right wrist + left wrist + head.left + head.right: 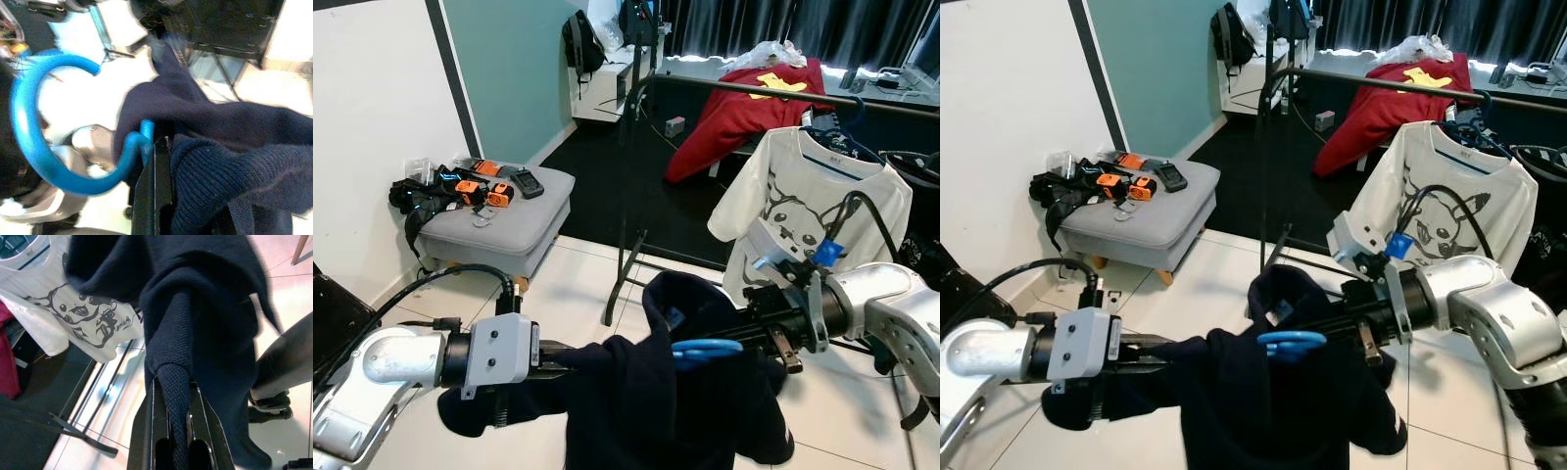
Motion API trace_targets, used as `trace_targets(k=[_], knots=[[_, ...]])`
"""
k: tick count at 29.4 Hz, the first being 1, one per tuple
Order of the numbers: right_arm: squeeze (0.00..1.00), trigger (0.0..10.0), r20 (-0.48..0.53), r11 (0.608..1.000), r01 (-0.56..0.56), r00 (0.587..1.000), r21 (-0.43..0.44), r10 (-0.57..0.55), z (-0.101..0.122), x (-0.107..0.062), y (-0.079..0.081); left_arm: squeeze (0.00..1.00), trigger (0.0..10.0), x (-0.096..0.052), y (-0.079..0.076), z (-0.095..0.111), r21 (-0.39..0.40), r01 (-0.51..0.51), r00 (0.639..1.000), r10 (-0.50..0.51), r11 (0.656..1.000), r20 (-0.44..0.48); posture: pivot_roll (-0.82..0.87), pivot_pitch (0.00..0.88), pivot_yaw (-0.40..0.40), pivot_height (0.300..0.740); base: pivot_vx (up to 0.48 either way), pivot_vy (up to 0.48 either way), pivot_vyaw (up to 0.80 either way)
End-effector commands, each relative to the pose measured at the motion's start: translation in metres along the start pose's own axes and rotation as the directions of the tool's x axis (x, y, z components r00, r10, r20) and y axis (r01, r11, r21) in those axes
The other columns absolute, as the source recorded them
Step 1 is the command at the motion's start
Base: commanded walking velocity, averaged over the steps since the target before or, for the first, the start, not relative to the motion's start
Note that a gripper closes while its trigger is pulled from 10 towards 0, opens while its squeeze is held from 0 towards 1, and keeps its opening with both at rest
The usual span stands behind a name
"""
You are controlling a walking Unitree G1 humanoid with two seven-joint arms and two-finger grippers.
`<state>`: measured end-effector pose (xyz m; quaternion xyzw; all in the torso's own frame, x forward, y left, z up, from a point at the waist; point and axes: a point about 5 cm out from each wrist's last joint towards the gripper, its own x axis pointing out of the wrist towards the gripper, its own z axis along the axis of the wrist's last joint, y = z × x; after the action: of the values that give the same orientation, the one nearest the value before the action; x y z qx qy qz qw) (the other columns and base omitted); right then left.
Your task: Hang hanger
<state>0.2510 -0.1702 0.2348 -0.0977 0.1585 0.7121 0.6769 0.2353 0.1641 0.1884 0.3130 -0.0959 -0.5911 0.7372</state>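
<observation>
Holding dark navy knit sweater on blue plastic hanger, below black clothes rail. Left claw pinches sweater fold; right claw clamps hanger neck. Risk: sweater slipping off, hook missing rail.

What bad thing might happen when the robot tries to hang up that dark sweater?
The dark sweater drapes loosely over the blue hanger, so it might slide off onto the floor. The rail already carries a white T-shirt, which the sweater might bump. The left gripper pinches only a fold of knit, which could slip out.
</observation>
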Motion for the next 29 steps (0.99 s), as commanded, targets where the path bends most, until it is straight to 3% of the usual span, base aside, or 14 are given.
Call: trace_targets(k=[1,8,17,18,22,23,25,29], knots=[[0.00,10.0,0.000,0.996,-0.093,0.996,-0.001,0.093,0.000,0.010,0.009,0.00,10.0,0.004,0.002,0.000,0.016,-0.008,1.000,0.008,1.000,0.017,-0.11,0.000,0.000,0.740,0.000,0.000,0.00],[0.00,10.0,-0.040,0.991,-0.136,0.990,0.020,0.136,-0.012,0.022,0.015,0.00,10.0,0.004,0.008,0.003,0.017,-0.057,0.997,0.056,0.998,0.043,-0.11,0.000,-0.001,0.740,0.000,0.000,0.00],[0.00,10.0,-0.104,0.995,-0.087,0.990,0.051,0.092,-0.024,0.023,0.014,0.00,10.0,-0.002,0.014,0.000,0.009,-0.127,0.991,0.126,0.992,0.044,-0.10,0.006,-0.002,0.740,0.000,0.000,0.00],[1.00,10.0,-0.095,0.996,-0.064,0.993,0.066,0.071,-0.025,0.021,0.011,0.00,10.0,-0.002,0.014,0.002,0.003,-0.122,0.990,0.121,0.993,0.065,-0.10,0.008,-0.002,0.740,0.000,0.000,0.00],[1.00,10.0,-0.095,0.997,0.013,0.995,0.078,-0.006,-0.031,0.014,0.001,0.00,10.0,0.001,0.014,0.009,-0.018,-0.115,0.986,0.116,0.993,0.117,-0.10,0.010,0.001,0.740,0.000,0.000,0.00],[1.00,10.0,-0.080,0.990,0.112,0.991,0.080,-0.106,-0.034,0.008,-0.013,0.00,10.0,0.006,0.015,0.015,-0.047,-0.128,0.976,0.134,0.991,0.172,-0.10,0.010,0.002,0.740,0.000,0.000,0.00],[1.00,10.0,-0.071,0.975,0.209,0.976,0.075,-0.204,-0.037,0.001,-0.025,0.00,10.0,0.012,0.015,0.018,-0.079,-0.150,0.963,0.164,0.986,0.214,-0.10,0.009,0.005,0.740,0.000,0.000,0.00],[1.00,10.0,-0.071,0.967,0.246,0.968,0.072,-0.241,-0.037,-0.003,-0.029,0.00,10.0,0.013,0.015,0.018,-0.091,-0.159,0.958,0.176,0.983,0.227,-0.10,0.009,0.005,0.740,0.000,0.000,0.00]])
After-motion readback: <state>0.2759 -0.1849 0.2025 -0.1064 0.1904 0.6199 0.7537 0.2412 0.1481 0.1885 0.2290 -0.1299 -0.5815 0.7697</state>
